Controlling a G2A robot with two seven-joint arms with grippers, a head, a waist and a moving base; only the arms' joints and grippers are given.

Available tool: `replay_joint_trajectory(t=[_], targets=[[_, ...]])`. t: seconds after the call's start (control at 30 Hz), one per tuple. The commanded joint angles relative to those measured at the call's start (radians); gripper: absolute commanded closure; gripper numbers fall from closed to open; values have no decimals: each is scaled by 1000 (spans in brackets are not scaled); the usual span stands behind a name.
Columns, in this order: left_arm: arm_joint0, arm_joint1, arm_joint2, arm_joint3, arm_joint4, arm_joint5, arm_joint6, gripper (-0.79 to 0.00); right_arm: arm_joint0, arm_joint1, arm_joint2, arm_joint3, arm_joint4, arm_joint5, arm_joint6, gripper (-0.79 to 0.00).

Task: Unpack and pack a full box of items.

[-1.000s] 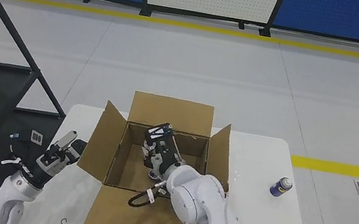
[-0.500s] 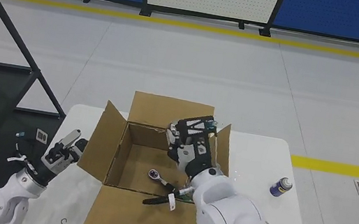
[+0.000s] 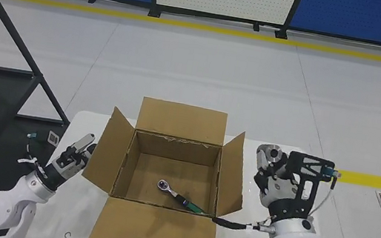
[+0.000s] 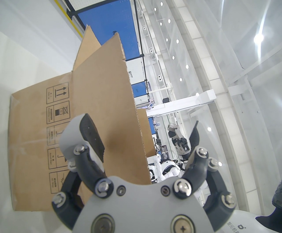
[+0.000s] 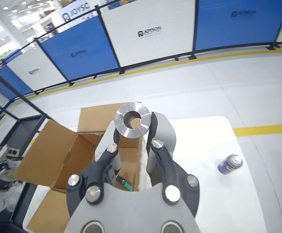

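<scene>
At centre frame in the top view, a cardboard box [image 3: 169, 183] on the white surface [image 3: 82, 211], all four flaps folded out. Inside, on the box floor, a ratchet wrench [image 3: 177, 195] lying diagonally, round head toward the middle, green-tipped handle toward the lower right corner.

Right of centre, just past the box's right flap, the right gripper [image 3: 271, 162] above the surface: jaws clamped on a thick steel ring [image 5: 141, 129] with a round bore, its flat face turned toward the wrist camera.

At lower left of the top view, just outside the box's left flap, the left gripper [image 3: 77, 153]: jaws apart, nothing held, the flap's cut edge close in front of them in the left wrist view.

At the right of the right wrist view, a small blue can [image 3: 299, 198] on the surface, well apart from the box, near the right gripper.
</scene>
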Motion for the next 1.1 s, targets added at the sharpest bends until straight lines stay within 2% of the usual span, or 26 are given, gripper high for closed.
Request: replay_joint_trajectory(t=[0.0, 0.27, 0.47, 0.77, 1.07], targets=[[-7, 0, 2, 7, 0, 0, -1, -785, -29, 1, 38, -5, 4, 23, 21, 0], [-31, 4, -4, 31, 12, 5, 0, -785, -107, 9, 189, 128, 61, 30, 62, 0], [-35, 7, -10, 26, 19, 8, 3, -785, -103, 14, 244, 294, 112, 7, 52, 0], [-18, 10, -11, 4, 29, 13, 17, -785, -69, 22, 256, 491, 154, -61, 33, 0], [5, 11, -13, -18, 30, 12, 36, -785, 9, 24, 217, 631, 115, -44, 27, 0]])
